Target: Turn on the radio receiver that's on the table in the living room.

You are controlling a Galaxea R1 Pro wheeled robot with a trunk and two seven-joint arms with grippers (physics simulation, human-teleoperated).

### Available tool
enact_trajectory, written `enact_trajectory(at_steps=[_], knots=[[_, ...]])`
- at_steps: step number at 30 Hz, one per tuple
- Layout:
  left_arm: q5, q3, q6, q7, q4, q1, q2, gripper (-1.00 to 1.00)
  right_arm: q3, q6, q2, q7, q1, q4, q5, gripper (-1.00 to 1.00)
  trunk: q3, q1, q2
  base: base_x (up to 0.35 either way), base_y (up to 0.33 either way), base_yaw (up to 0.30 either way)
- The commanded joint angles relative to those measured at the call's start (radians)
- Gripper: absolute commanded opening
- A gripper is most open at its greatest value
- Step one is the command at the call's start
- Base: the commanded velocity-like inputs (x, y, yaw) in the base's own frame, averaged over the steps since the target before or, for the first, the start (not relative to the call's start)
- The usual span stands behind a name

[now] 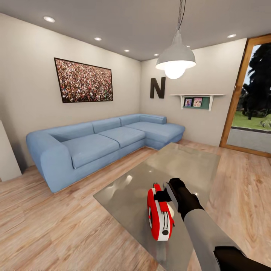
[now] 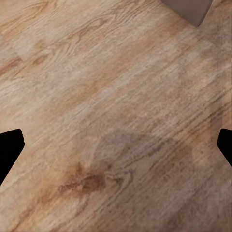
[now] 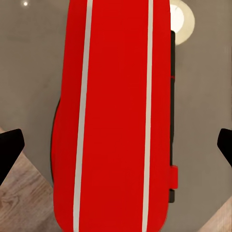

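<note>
The radio receiver [image 1: 160, 216] stands on its edge near the close end of the glass table [image 1: 188, 162], and in the right wrist view its red, white-striped edge [image 3: 113, 121] lies between the right fingers [image 3: 10, 152], which are spread wide on either side without touching it. The right gripper [image 1: 165, 194] hangs just above the radio's top end. The left fingers [image 2: 9, 150] are equally wide apart over the wood floor [image 2: 116, 96], while the blue sofa [image 1: 101, 141] sits beyond the table.
</note>
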Motion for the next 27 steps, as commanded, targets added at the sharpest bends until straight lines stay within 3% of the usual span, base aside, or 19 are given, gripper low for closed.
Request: enact_trajectory(at_steps=[1,10,14,27], knots=[[0.000,0.000,0.000,0.000,0.000,0.000,0.000,1.00,0.000,0.000,0.000,0.000,0.000,0.000,0.000,1.00,-0.003,0.004,-0.007,0.000,0.000,0.000],[0.000,0.000,0.000,-0.001,0.000,0.000,0.000,1.00,0.000,0.000,0.000,0.000,-0.001,0.000,0.000,1.00,-0.009,0.012,-0.021,0.000,0.000,0.000],[0.000,0.000,0.000,0.000,0.000,0.000,0.000,1.00,0.000,0.000,0.000,0.000,-0.001,0.000,0.000,1.00,-0.022,0.027,-0.049,0.000,0.000,0.000],[0.000,0.000,0.001,-0.003,0.000,0.000,0.000,1.00,0.001,0.001,0.001,0.001,0.000,0.000,0.001,1.00,-0.022,0.027,-0.049,0.000,0.000,0.000]])
